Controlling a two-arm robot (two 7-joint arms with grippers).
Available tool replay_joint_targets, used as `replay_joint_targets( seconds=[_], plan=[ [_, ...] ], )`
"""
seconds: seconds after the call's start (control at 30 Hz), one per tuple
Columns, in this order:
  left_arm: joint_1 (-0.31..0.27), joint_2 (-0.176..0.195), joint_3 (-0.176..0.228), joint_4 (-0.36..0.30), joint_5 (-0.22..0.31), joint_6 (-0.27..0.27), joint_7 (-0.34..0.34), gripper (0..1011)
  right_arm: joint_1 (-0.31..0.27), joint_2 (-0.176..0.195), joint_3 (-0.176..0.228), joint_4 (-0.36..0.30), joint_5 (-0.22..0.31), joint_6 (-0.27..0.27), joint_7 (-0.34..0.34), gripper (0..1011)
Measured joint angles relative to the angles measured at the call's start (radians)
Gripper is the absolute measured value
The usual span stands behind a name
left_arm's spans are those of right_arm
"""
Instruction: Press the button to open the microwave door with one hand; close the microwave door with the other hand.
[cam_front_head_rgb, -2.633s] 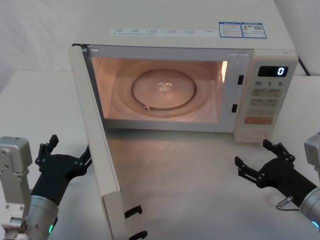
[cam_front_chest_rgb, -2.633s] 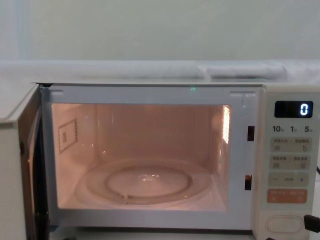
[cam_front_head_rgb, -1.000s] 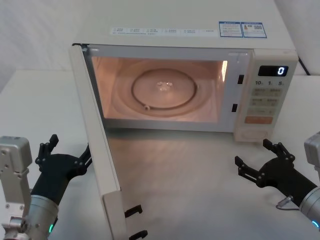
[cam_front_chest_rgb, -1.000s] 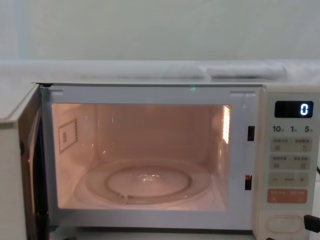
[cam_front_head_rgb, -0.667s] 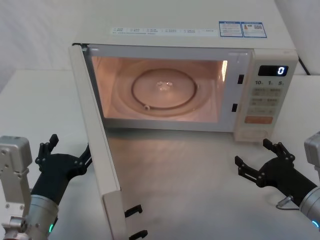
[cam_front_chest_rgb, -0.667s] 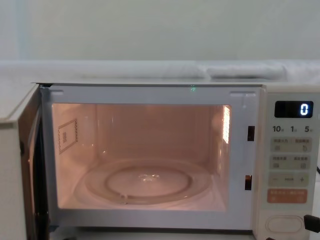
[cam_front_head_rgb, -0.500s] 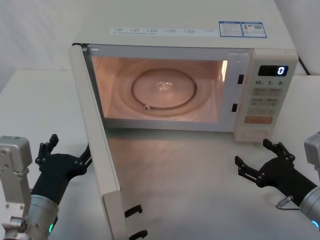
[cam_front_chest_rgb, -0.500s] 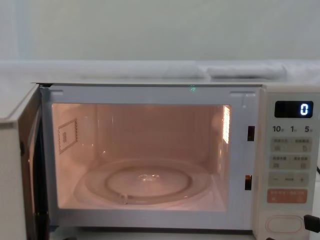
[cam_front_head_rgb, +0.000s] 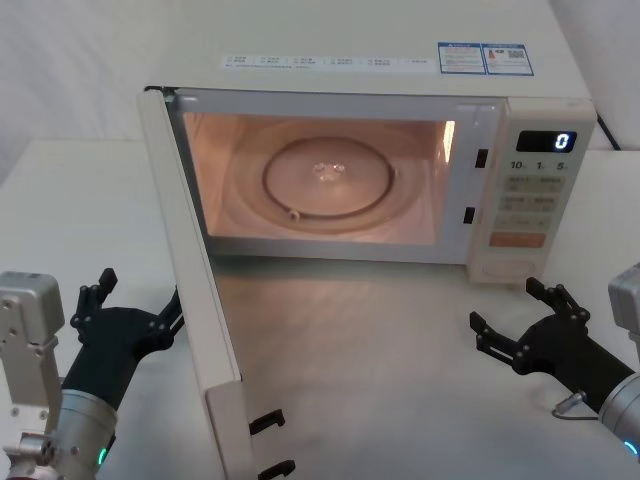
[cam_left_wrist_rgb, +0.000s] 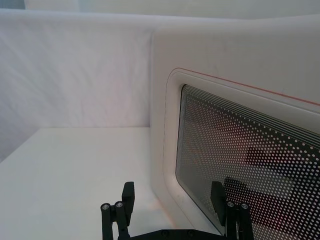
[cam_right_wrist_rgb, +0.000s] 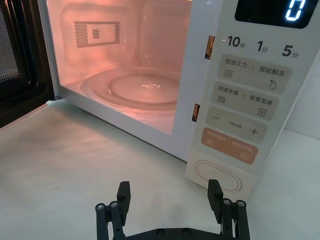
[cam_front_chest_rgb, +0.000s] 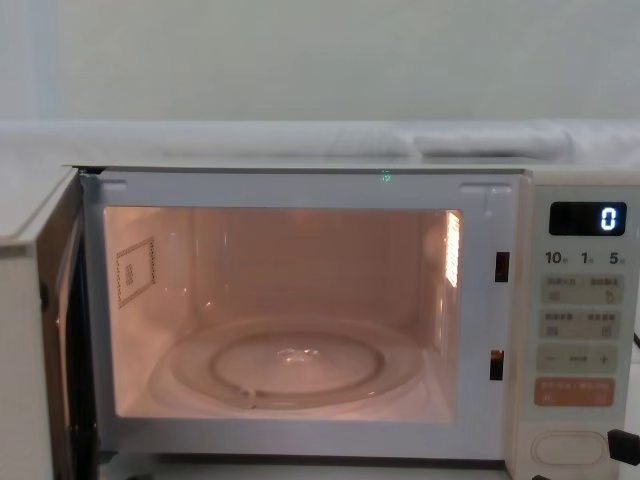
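Observation:
The microwave door (cam_front_head_rgb: 196, 285) stands wide open, swung out towards me on its left hinge, and the lit cavity (cam_front_head_rgb: 320, 180) shows a glass turntable. My left gripper (cam_front_head_rgb: 135, 305) hovers open just outside the door, left of it. In the left wrist view its fingers (cam_left_wrist_rgb: 128, 192) point at the door's dotted window (cam_left_wrist_rgb: 250, 145). My right gripper (cam_front_head_rgb: 511, 312) is open, low over the table in front of the keypad panel (cam_front_head_rgb: 532, 190). Ahead of the right gripper (cam_right_wrist_rgb: 169, 192) in its wrist view is the button (cam_right_wrist_rgb: 217, 175), below the orange key, untouched.
The microwave (cam_front_chest_rgb: 300, 190) sits at the back of a white table (cam_front_head_rgb: 380, 370), with a white wall behind it. The display (cam_front_chest_rgb: 587, 218) reads 0. Two black latch hooks (cam_front_head_rgb: 268, 422) stick out of the door's free edge near me.

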Motion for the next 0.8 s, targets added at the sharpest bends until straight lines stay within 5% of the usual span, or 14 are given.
replay_joint_targets(
  seconds=[0.33,0.8],
  plan=[
    [0.0,0.0,0.0,0.0,0.0,0.0,0.0,862,0.0,0.0,0.0,0.0,0.0,0.0,0.0,1000],
    [0.0,0.0,0.0,0.0,0.0,0.0,0.0,422,0.0,0.0,0.0,0.0,0.0,0.0,0.0,1000]
  ],
)
